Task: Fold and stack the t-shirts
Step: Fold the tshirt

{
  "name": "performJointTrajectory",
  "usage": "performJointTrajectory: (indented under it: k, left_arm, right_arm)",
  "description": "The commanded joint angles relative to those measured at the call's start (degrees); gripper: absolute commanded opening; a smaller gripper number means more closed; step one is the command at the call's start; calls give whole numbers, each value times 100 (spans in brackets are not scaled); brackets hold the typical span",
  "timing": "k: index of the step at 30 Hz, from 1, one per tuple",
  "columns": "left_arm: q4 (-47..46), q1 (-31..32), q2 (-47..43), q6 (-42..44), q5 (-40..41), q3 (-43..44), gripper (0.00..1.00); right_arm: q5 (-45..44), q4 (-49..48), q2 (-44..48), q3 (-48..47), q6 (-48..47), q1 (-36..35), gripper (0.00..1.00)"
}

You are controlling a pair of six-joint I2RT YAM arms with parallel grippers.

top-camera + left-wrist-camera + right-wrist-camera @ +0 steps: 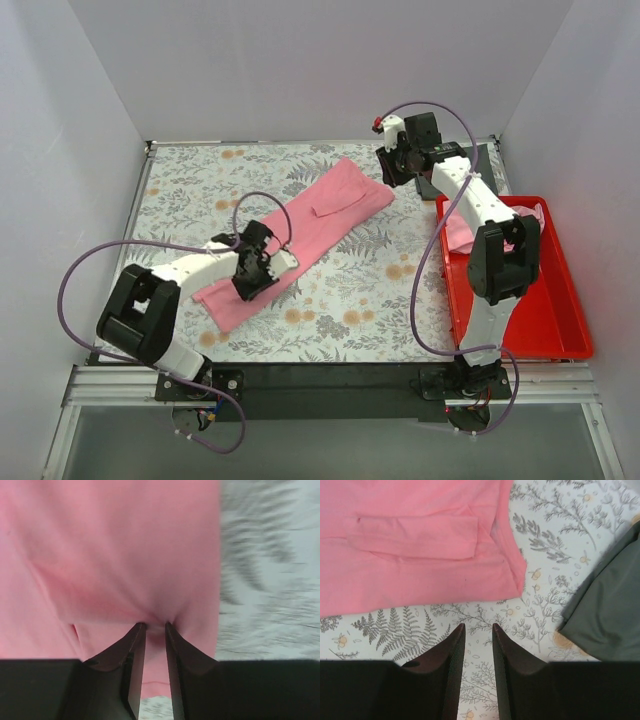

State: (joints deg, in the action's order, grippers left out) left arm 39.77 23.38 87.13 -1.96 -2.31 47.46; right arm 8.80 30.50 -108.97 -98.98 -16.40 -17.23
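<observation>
One light-pink t-shirt [320, 215], folded into a long strip, lies diagonally across the table from near left to far right. My left gripper [255, 275] is down on its near-left end. In the left wrist view the left gripper [154, 625] is part open at a puckered ridge of the t-shirt [125, 545]. Beside the strip's far-right end, my right gripper [392, 165] hovers. In the right wrist view the right gripper [476, 626] is open over bare tablecloth, just short of the t-shirt [420, 545] hem. A second pink t-shirt [458, 235] lies bunched in the bin.
A red bin [560, 350] stands at the table's right edge under the right arm. A dark grey cloth [605, 610] lies at the far-right corner, close to the right gripper. White walls close in the table on three sides.
</observation>
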Motion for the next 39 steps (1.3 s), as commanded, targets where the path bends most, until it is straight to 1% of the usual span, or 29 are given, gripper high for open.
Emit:
performJointTrajectory:
  k: [1, 2, 3, 5, 6, 8, 10, 11, 12, 14, 15, 17, 18, 20, 21, 23, 24, 26, 27, 31, 33, 35, 36, 37, 38, 39]
  left_arm:
    - [1172, 1184, -126, -925, -700, -124, 22]
    - [1226, 1474, -126, -929, -832, -19, 22]
    - [1244, 2016, -92, -1364, -1077, 278, 22]
    - [1270, 2416, 14, -1675, -1315, 666, 22]
    - [1279, 2548, 162, -1885, -1577, 1077, 22]
    - [1244, 2532, 330, -2089, -1747, 1536, 22]
    - [1218, 2462, 340, -2177, -1913, 2009, 22]
    - [1165, 2409, 322, -2212, -1940, 2100, 22]
    - [1086, 2252, 261, -2230, -2001, 2214, 23]
    - [946, 1979, 156, -2309, -2317, 2425, 23]
    - [867, 1595, 120, -2370, -2449, 2452, 23]
    - [682, 1154, 85, -2581, -2843, 2575, 23]
    - [629, 743, 93, -2643, -2933, 2610, 23]
    - [428, 424, 102, -2844, -3100, 2671, 23]
    - [331, 152, 111, -2924, -3118, 2663, 23]
    - [242, -51, 146, -3064, -3066, 2672, 23]
    - [146, -270, 172, -3187, -3118, 2663, 23]
    - [32, -465, 207, -3319, -3127, 2663, 23]
    - [-30, -692, 225, -3511, -3205, 2611, 23]
    - [-258, -1185, 357, -3943, -3416, 2479, 23]
    - [-382, -1413, 418, -4066, -3478, 2408, 23]
    - [-478, -1476, 419, -4093, -3452, 2268, 23]
    - [-514, -1494, 392, -4085, -3461, 2207, 23]
    - [-540, -1503, 384, -4006, -3487, 2093, 23]
    - [-558, -1503, 340, -3962, -3531, 2048, 23]
    - [-575, -1503, 305, -3944, -3549, 2004, 23]
  right_arm:
    - [192, 184, 472, 299, 76, 80, 34]
    - [201, 184, 490, 370, 67, 89, 34]
    - [219, 193, 508, 431, 76, 106, 34]
    - [271, 193, 491, 537, 93, 115, 33]
    - [350, 210, 482, 564, 120, 106, 32]
    - [586, 237, 386, 573, 233, 115, 31]
    - [789, 290, 306, 564, 313, 98, 26]
    - [842, 290, 228, 564, 357, 45, 25]
    - [939, 290, 166, 573, 444, 10, 22]
    - [1045, 290, -1, 573, 515, -139, 19]
    - [1106, 272, -71, 555, 611, -201, 18]
    - [1107, 272, -352, 459, 673, -377, 16]
    - [1054, 272, -449, 398, 700, -429, 15]
    - [958, 255, -764, 213, 726, -543, 14]
    - [835, 255, -871, 151, 752, -570, 14]
    - [782, 255, -1213, -77, 840, -588, 13]
    - [607, 272, -1319, -139, 858, -597, 13]
    - [396, 263, -1573, -253, 841, -623, 12]
    - [238, 289, -1662, -314, 832, -641, 11]
    - [-211, 316, -2346, -744, 665, -720, 11]
    - [-448, 351, -2611, -1235, 560, -746, 10]
    - [-606, 343, -3032, -1658, 454, -790, 10]
    - [-799, 334, -3182, -2156, 332, -799, 10]
    - [-853, 334, -3505, -2430, 279, -808, 10]
    - [-853, 325, -3639, -2677, 200, -825, 10]
    - [-1149, 3, -3675, -2740, -19, -878, 10]
